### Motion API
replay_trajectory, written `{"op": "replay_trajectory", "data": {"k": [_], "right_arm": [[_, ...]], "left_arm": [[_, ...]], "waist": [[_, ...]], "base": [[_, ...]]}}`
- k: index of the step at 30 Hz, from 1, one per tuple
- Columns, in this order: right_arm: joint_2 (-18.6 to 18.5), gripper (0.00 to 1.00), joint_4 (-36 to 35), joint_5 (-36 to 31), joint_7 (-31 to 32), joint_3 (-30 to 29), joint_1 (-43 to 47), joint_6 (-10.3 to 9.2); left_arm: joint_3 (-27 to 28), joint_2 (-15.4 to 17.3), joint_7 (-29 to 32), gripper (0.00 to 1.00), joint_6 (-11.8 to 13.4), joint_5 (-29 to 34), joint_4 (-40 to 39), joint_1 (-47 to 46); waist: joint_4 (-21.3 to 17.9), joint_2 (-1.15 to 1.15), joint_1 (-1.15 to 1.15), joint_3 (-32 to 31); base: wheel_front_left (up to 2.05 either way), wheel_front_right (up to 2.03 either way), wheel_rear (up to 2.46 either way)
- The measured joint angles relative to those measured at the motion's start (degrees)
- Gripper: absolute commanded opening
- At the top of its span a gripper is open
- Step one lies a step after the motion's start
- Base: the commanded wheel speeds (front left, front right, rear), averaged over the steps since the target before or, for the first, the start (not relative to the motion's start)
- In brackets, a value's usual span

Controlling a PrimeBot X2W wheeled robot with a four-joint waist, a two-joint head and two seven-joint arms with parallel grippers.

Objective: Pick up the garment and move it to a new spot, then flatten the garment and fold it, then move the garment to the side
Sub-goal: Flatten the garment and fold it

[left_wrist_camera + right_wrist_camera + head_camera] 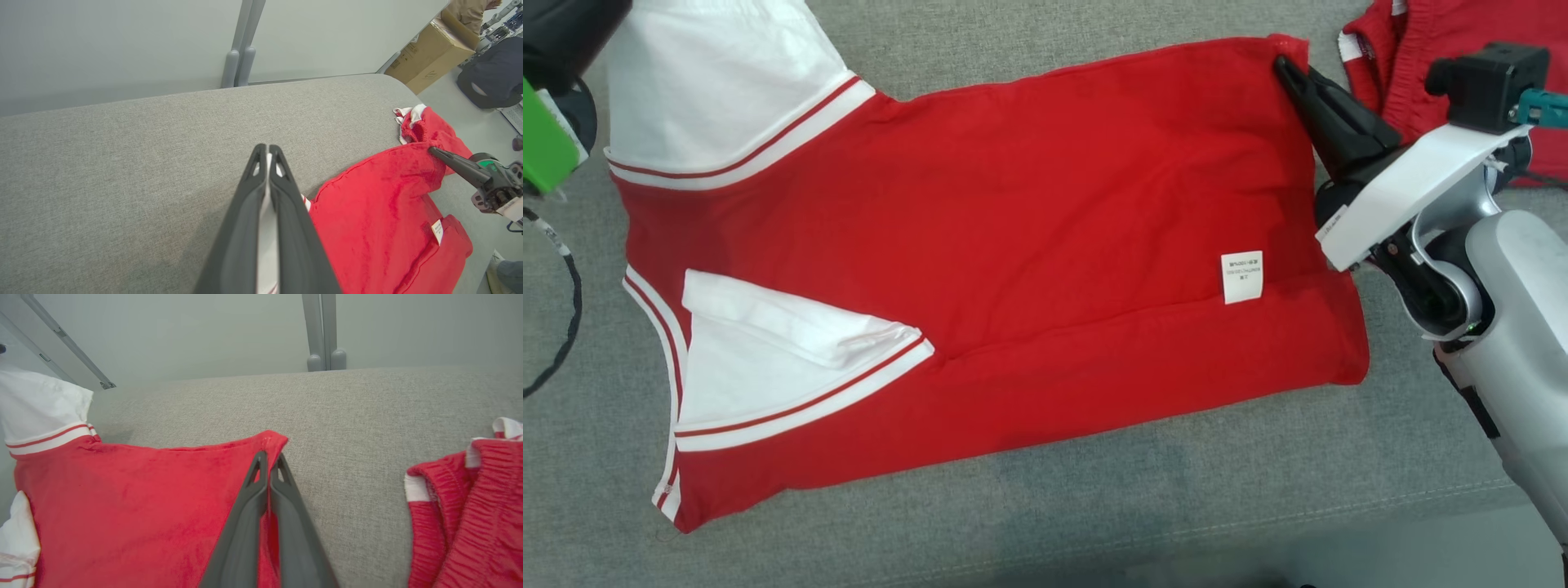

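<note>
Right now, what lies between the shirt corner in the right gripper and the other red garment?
A bare strip of grey cushion, seen in the right wrist view: shirt corner left of it, other red garment right.

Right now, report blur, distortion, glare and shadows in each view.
Head view: soft even light, no glare on the garment; the left arm is blurred at the upper corner; a dim shadow along the bottom edge. Left wrist view: wide-angle curves the grey cushion; the left tool looms oversized. Right wrist view: sharp around the right tool.
</note>
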Motion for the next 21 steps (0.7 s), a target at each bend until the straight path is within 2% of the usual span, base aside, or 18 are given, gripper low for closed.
{"op": "replay_trajectory", "data": {"k": [7, 13, 21], "right_arm": [[-1.69, 0.00, -1.59, 0.23, -2.21, -2.02, 5.99, -1.69], [-1.69, 0.00, -3.20, 1.77, -3.75, -3.31, 11.87, -3.04], [-2.24, 0.00, -4.95, 2.43, -4.89, -3.82, 18.65, -4.90]], "left_arm": [[0.16, 0.23, -1.53, 0.00, 0.00, -2.08, -5.48, 8.92], [0.44, 1.56, -3.21, 0.00, 0.00, -3.76, -8.90, 17.05], [0.41, 1.52, -5.58, 0.00, 0.00, -4.41, -14.80, 26.55]], "waist": [[0.86, 0.00, 0.00, -1.38], [2.21, 0.00, 0.00, -2.76], [3.94, 0.00, 0.00, -5.24]], "base": [[0.00, 0.00, 0.00], [0.00, 0.00, 0.00], [0.00, 0.00, 0.00]]}}
